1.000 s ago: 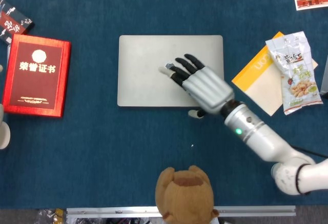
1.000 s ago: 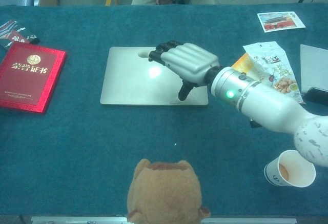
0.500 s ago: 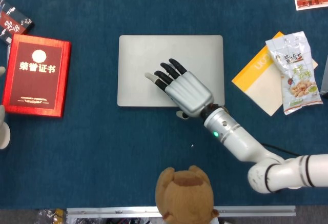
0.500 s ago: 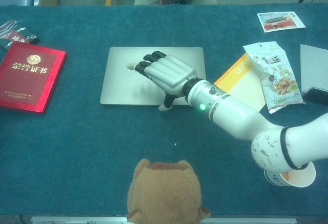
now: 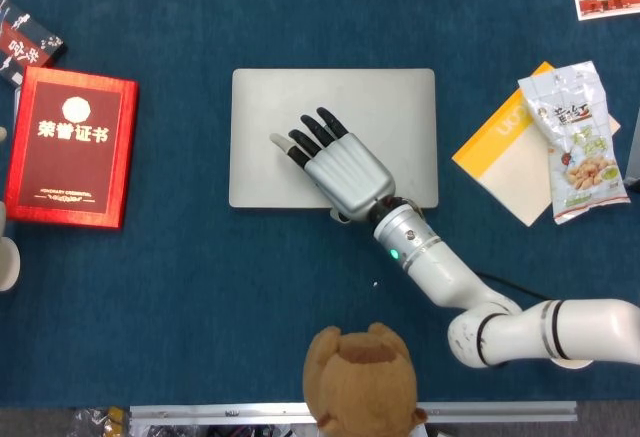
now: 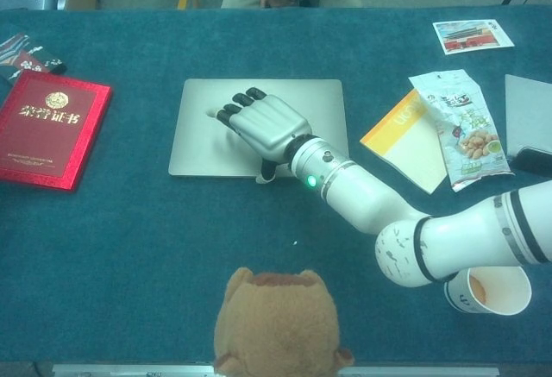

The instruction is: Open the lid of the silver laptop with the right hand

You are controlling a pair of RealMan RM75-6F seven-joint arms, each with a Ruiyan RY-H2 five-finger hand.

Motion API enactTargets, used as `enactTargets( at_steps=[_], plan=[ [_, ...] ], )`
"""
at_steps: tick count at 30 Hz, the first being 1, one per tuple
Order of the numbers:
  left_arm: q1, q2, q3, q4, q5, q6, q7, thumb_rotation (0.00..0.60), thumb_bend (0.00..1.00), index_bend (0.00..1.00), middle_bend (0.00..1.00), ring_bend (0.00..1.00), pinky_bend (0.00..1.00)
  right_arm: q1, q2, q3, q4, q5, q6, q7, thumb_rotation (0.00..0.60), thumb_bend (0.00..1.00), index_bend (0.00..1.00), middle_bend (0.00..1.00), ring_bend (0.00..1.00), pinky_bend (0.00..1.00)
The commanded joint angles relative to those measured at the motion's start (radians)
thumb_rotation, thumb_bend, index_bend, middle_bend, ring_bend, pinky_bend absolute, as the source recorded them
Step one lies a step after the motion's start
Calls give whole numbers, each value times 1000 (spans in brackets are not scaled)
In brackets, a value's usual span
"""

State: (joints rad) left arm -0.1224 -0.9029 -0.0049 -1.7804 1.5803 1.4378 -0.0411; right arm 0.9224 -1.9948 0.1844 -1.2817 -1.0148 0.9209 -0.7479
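Note:
The silver laptop (image 5: 380, 107) (image 6: 198, 135) lies closed and flat on the blue table. My right hand (image 5: 335, 162) (image 6: 259, 122) is over the middle of its lid, fingers stretched out and pointing toward the far left. The thumb (image 5: 343, 217) (image 6: 266, 174) hangs down at the laptop's front edge. The hand holds nothing and the lid shows no gap. A pale sliver at the left border of the head view (image 5: 5, 262) may be my left hand; its pose is hidden.
A red certificate book (image 5: 70, 147) (image 6: 47, 131) lies left of the laptop. To the right are a yellow booklet (image 5: 500, 162) and a snack bag (image 5: 572, 142). A plush bear (image 5: 362, 382) sits at the near edge, and a paper cup (image 6: 487, 286) stands near right.
My right hand has slid leftward across the lid, from its right part to its middle, and the forearm has swung in beneath it. The laptop has not moved.

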Motion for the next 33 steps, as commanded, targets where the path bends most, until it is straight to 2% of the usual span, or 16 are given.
enactTargets(
  at_steps=[1,12,20,26,33],
  plan=[
    [0,-2,0,5,1,1,-6,505,440,171,110,63,56,7,-11,4,13,0,-1,-2,600,49,79,151,0,0],
    [0,-8,3,20,2,3,-18,504,440,171,108,63,56,17,-34,7,49,10,-2,-16,600,71,79,151,0,0],
    [3,-9,4,29,3,9,-29,504,440,171,108,63,56,23,-38,10,53,9,-2,-20,600,311,79,151,0,0],
    [0,-13,4,39,-4,2,-34,504,440,171,108,63,56,26,-34,9,42,4,4,-31,600,385,79,151,0,0],
    [-21,-1,8,43,-6,-39,-38,503,439,174,115,63,56,33,-17,25,6,0,25,-54,600,403,79,151,0,0]
  ],
)
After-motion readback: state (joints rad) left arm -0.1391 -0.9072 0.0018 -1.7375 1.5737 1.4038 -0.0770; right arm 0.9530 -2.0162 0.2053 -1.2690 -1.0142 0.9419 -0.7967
